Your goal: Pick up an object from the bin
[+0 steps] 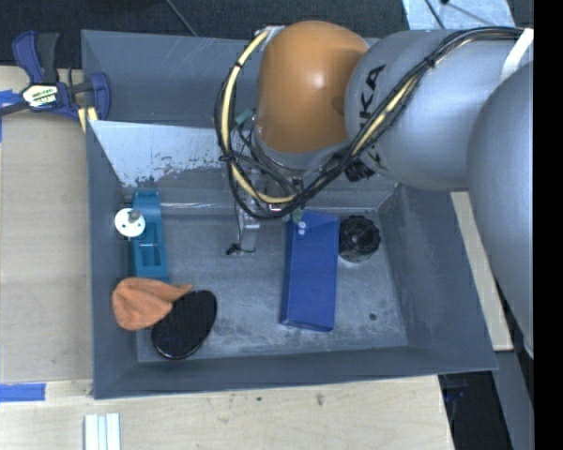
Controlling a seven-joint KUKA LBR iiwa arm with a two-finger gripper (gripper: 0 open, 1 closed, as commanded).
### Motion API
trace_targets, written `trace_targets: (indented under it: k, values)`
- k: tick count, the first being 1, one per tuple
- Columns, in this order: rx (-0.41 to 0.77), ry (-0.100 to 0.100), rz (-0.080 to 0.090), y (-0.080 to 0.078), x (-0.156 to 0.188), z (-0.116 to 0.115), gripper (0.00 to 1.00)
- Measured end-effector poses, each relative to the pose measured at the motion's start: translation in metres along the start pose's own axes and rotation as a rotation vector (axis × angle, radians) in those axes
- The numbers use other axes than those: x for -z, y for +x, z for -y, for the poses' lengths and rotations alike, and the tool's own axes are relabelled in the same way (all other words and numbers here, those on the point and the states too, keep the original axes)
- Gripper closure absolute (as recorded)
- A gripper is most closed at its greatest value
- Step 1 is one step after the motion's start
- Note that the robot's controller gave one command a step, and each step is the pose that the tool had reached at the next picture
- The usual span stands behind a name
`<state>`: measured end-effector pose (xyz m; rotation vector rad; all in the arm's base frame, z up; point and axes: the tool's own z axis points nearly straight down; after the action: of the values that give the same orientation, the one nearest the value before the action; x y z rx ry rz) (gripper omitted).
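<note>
Orange dome cover (305, 87) on the wrist sits highest, wrapped in yellow and black cables (233, 111), and below it the gripper (247, 242) hangs over a bare patch of the grey bin (253, 354) floor. Whether it is apart or together, I cannot tell from up here, and nothing shows in its grasp; it's not on any object, and contact with the floor is unclear. Count of the bin now: five things, one of each. Just beside the gripper, to its right in the view, lies one flat blue rectangular box (311, 272), the nearest candidate, with a clear gap between them. Beyond that box, further right, one black round knob-like piece (359, 237) sits against the box's upper corner. Off to the gripper's left, well apart, one blue tool (150, 247) carrying a white disc (129, 221). Below-left of the gripper, one orange cloth lump (141, 303) meets the tool's lower end, and one black oval thing (183, 324) rests against that cloth, nearer the front wall.
</note>
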<state>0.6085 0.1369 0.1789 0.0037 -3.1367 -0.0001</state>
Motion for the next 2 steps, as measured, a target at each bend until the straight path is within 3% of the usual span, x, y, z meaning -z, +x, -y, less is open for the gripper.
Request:
trace_targets:
  k: [1, 2]
  values:
    - [-0.003, -0.001, 0.008, -0.002, 0.005, 0.001, 0.00]
    - [0.104, 0.000, 0.010, 0.034, -0.050, -0.033, 0.00]
